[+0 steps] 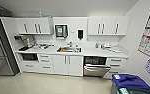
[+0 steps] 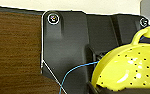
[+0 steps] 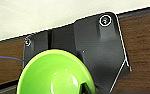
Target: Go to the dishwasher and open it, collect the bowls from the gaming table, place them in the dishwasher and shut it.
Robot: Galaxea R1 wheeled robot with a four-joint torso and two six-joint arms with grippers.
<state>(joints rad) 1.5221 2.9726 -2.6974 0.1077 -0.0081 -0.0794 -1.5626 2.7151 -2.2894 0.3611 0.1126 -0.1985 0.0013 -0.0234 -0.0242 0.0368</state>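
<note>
The dishwasher [image 1: 96,71] stands under the counter right of the sink. Its steel door hangs tilted partly open and its dark interior [image 1: 95,60] shows above the door. A yellow bowl [image 2: 127,67] pierced with small holes, with a loop handle, fills one corner of the left wrist view. My left gripper [image 2: 101,88] is shut on its rim. In the right wrist view a bright green bowl [image 3: 56,75] sits close to the camera, and my right gripper [image 3: 84,88] is shut on its edge. The gaming table is out of view.
White cabinets [image 1: 66,65] line the far wall, with a sink [image 1: 69,49] in the middle. A small black-fronted appliance [image 1: 29,56] and a tall grey fridge [image 1: 1,50] stand at the left. A blue-lidded bin and a green-lidded bin stand at the front right. Pale floor [image 1: 53,83] lies before the cabinets.
</note>
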